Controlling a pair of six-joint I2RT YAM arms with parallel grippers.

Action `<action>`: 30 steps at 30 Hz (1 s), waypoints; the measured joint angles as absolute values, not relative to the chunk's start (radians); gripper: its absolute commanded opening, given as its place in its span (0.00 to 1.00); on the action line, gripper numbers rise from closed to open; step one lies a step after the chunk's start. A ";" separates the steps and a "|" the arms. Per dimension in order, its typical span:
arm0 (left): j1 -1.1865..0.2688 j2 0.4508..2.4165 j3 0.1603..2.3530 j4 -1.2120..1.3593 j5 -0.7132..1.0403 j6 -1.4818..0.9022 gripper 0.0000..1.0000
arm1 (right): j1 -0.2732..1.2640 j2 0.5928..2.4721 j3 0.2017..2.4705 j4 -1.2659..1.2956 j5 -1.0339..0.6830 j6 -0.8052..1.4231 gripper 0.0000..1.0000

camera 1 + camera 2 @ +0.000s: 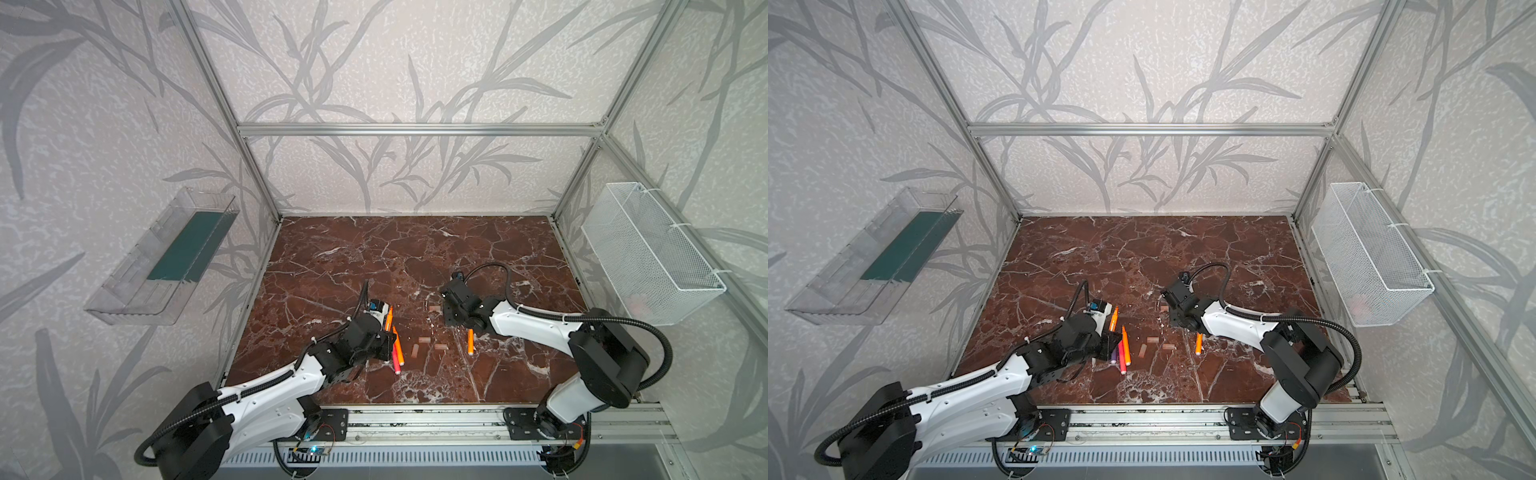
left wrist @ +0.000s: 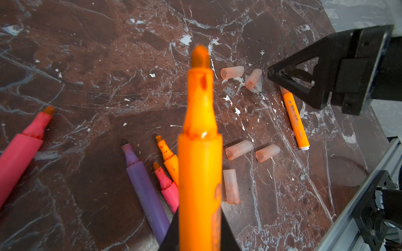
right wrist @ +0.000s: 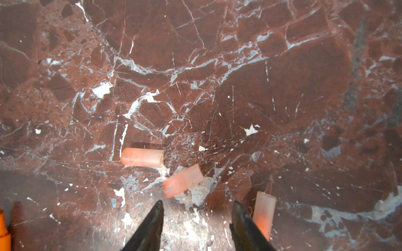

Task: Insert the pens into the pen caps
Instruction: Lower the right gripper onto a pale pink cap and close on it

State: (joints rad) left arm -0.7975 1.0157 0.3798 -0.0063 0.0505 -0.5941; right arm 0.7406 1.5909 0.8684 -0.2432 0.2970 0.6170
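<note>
Clearest in the left wrist view, the left gripper (image 2: 199, 236) pinches an orange pen (image 2: 200, 152), tip forward, arm low over the marble table (image 2: 87, 65); loose pens (image 2: 145, 187) lie beneath; farther, the right gripper (image 3: 198, 205), bent downward, stands spread and empty above pen caps (image 3: 142, 157); only the right wrist view shows its finger (image 3: 245, 223) half hiding one cap (image 3: 264, 208).

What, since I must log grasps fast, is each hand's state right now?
Left hand: closed, holding an orange pen.
Right hand: open, holding nothing.
</note>
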 measured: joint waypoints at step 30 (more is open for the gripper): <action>-0.797 1.016 0.380 -0.006 0.051 -0.586 0.00 | 0.709 1.720 0.879 -0.196 0.288 0.671 0.45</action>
State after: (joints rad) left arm -0.7975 1.0157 0.3798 -0.0059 0.0509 -0.5858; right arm 0.7094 1.7199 0.8791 -0.1959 0.2878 0.6708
